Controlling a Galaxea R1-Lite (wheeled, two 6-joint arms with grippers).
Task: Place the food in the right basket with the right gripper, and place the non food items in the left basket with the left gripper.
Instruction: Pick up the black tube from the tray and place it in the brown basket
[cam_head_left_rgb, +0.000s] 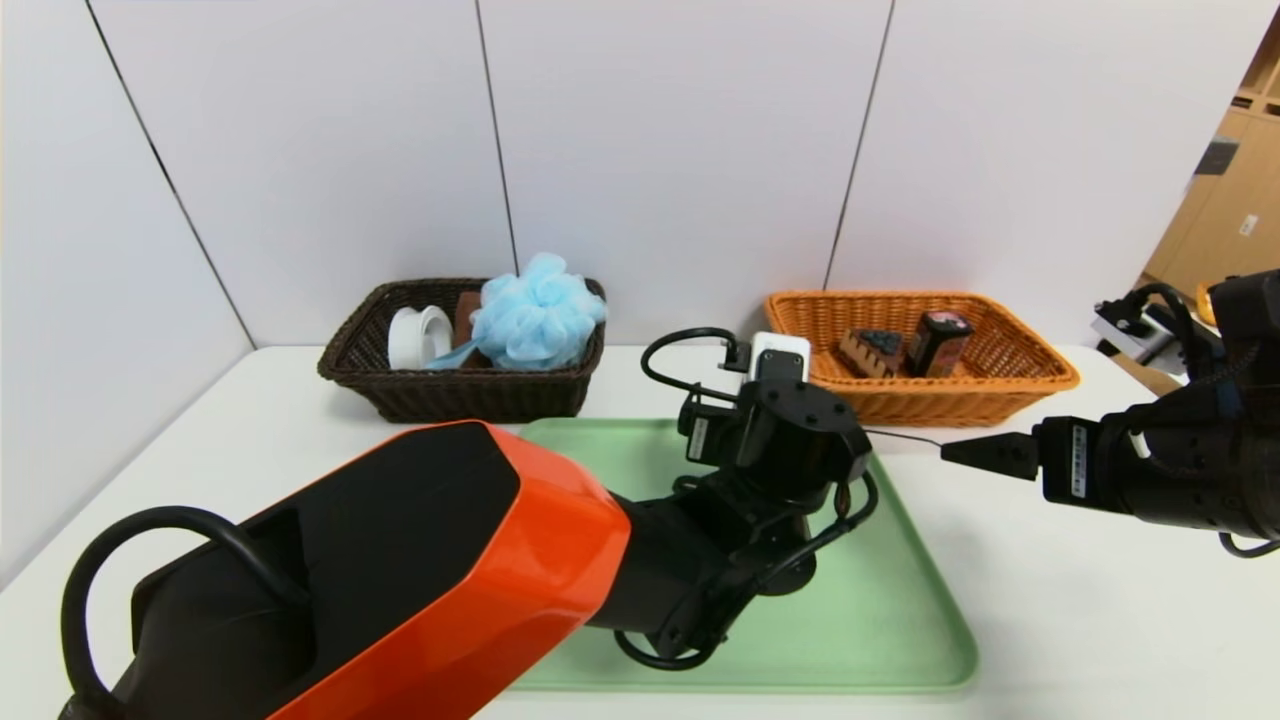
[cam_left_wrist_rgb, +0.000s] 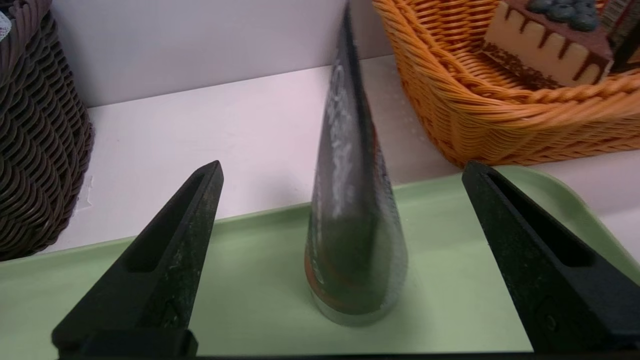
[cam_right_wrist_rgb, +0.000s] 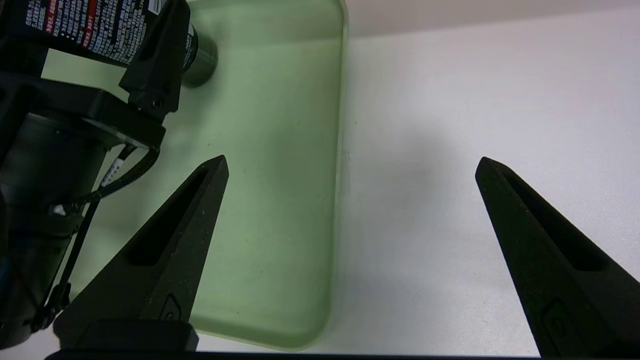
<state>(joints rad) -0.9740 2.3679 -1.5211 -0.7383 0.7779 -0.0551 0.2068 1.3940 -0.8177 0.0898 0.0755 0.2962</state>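
The black cone-shaped tube (cam_left_wrist_rgb: 350, 215) stands upright on its cap on the green tray (cam_left_wrist_rgb: 250, 280). My left gripper (cam_left_wrist_rgb: 342, 167) is open, with one finger on each side of the tube and neither touching it. In the head view my left wrist (cam_head_left_rgb: 790, 430) hides both. My right gripper (cam_head_left_rgb: 985, 455) is open and empty over the table beside the tray's right edge (cam_right_wrist_rgb: 340, 150). The dark brown basket (cam_head_left_rgb: 455, 385) holds the white tub (cam_head_left_rgb: 418, 335), brown towel (cam_head_left_rgb: 465, 315) and blue puff (cam_head_left_rgb: 538, 310). The orange-tan basket (cam_head_left_rgb: 940, 395) holds the cake wedge (cam_head_left_rgb: 870, 352) and black carton (cam_head_left_rgb: 937, 342).
Both baskets stand against the white back wall, the dark one (cam_left_wrist_rgb: 40, 150) and the orange one (cam_left_wrist_rgb: 500, 125) on either side of the tube. The tray (cam_head_left_rgb: 880, 620) lies in the middle of the white table. A wooden cabinet (cam_head_left_rgb: 1235, 200) stands at the far right.
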